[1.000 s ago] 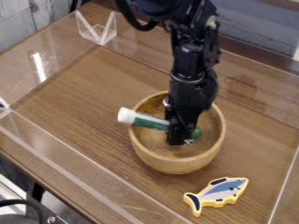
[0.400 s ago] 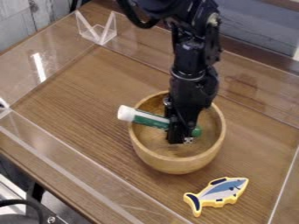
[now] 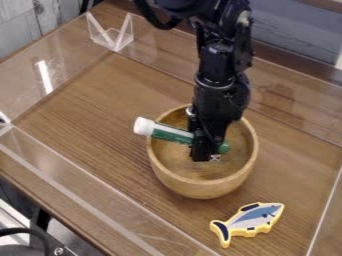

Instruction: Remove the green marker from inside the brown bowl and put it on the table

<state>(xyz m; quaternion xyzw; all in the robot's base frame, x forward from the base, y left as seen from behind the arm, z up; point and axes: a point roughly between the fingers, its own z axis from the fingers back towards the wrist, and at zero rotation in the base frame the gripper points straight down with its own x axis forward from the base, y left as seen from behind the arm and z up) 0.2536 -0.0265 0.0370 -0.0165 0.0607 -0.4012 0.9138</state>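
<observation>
Toy fish point(image 3: 249, 223), blue back w/ yellow edge & white on its side, lies near side, right of ctr, tilted, tail end toward near left. Clear acrylic stand-like pc point(image 3: 111, 32) at far left, upright. Another clear pc point(image 3: 6, 123) at left edge, partly cut off. Black cable point(image 3: 30, 236), near left corner, curved.
</observation>
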